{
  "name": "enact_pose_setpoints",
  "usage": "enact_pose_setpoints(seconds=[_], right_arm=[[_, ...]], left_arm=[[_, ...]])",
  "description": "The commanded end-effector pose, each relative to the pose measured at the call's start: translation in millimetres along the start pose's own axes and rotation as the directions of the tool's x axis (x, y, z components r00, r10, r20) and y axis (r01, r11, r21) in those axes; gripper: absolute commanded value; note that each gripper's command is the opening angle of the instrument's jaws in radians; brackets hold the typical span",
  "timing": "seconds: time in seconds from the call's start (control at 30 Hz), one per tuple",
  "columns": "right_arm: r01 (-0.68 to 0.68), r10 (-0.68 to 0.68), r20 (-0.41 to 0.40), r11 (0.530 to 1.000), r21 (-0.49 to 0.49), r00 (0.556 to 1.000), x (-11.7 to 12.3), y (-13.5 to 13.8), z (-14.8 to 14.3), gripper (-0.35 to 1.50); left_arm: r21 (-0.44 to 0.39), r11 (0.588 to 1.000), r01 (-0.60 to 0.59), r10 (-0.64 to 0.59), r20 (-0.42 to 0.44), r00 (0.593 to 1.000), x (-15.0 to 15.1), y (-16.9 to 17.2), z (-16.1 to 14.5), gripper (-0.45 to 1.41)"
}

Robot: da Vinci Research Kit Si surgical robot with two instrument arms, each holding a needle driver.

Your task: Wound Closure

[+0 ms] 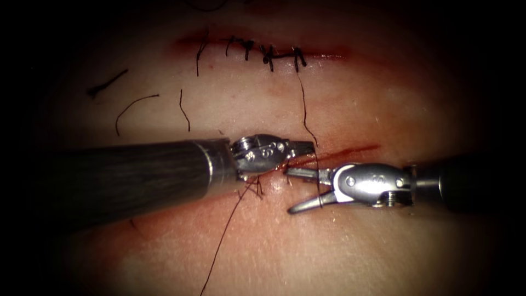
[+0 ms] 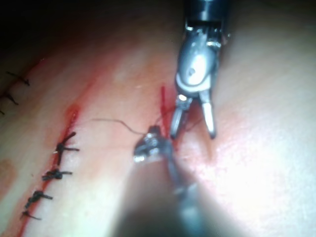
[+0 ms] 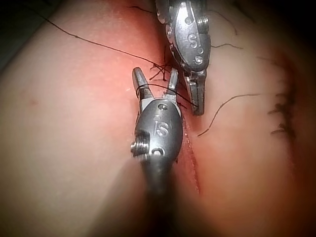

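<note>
The left tool (image 1: 300, 147) lies over the lower cut (image 1: 350, 151), its jaws pressed together; whether they pinch thread (image 1: 227, 235) I cannot tell. The right tool (image 1: 298, 191) has its jaws spread, holding nothing, just beside the left's tip. The right wrist view shows thread draped across those spread jaws (image 3: 155, 81) (the endoscope does too). I cannot make out the needle. The upper cut (image 1: 263, 53) on the tissue (image 1: 383, 252) carries stitches (image 1: 268, 55), with loose thread ends (image 1: 131, 109) lying left of them.
</note>
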Motion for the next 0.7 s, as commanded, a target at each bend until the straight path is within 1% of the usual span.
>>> enact_pose_setpoints(seconds=[0.03, 0.13, 0.2, 0.3, 0.4, 0.5, 0.57, 0.6, 0.63, 0.67, 0.7], right_arm=[[-0.006, 0.005, -0.028, 0.999, -0.032, 1.0, -0.5, 0.0, -0.3, 0.68], [-0.018, 0.012, -0.067, 0.995, -0.102, 0.998, 0.0, 1.0, -1.5, 0.68], [-0.026, 0.015, -0.086, 0.991, -0.13, 0.996, 0.3, 1.4, -2.3, 0.68], [-0.092, 0.069, -0.152, 0.985, -0.147, 0.986, 0.4, 1.7, -3.1, 0.68], [-0.116, 0.092, -0.159, 0.982, -0.148, 0.983, 0.3, 1.8, -2.9, 0.68], [-0.14, 0.108, -0.19, 0.976, -0.164, 0.976, 0.2, 2.0, -2.1, 0.66], [-0.145, 0.109, -0.203, 0.974, -0.175, 0.973, 0.1, 1.9, -1.3, 0.66], [-0.146, 0.108, -0.201, 0.972, -0.183, 0.974, 0.0, 1.8, -0.9, 0.66], [-0.146, 0.107, -0.198, 0.971, -0.191, 0.974, 0.0, 1.7, -0.5, 0.66], [-0.145, 0.106, -0.199, 0.969, -0.198, 0.974, -0.1, 1.6, 0.0, 0.66], [-0.145, 0.105, -0.198, 0.969, -0.201, 0.975, -0.1, 1.6, 0.3, 0.66]], left_arm=[[-0.001, 1.0, -0.001, 0.001, 0.0, 1.0, -0.4, 0.0, 0.8, -0.33], [0.0, 1.0, -0.005, 0.005, 0.0, 1.0, -0.7, 0.2, 0.8, -0.32], [-0.004, 1.0, -0.008, 0.008, -0.001, 1.0, -1.0, 0.4, 0.8, -0.32], [-0.005, 1.0, -0.005, 0.005, -0.001, 1.0, -1.4, 0.6, 0.6, -0.3], [-0.005, 1.0, -0.007, 0.007, 0.0, 1.0, -1.5, 0.8, 0.6, -0.28], [-0.006, 1.0, -0.008, 0.008, -0.001, 1.0, -1.4, 1.0, 0.9, -0.27], [-0.004, 1.0, -0.008, 0.008, -0.001, 1.0, -1.4, 1.2, 1.0, -0.18], [-0.005, 1.0, -0.002, 0.002, 0.002, 1.0, -1.3, 1.4, 1.1, -0.1], [-0.005, 1.0, 0.004, -0.004, 0.002, 1.0, -1.3, 1.6, 1.1, 0.1], [-0.005, 1.0, 0.015, -0.015, 0.002, 1.0, -1.2, 1.8, 1.1, 0.2], [-0.005, 1.0, 0.027, -0.027, -0.001, 1.0, -1.2, 2.0, 1.0, 0.22]])
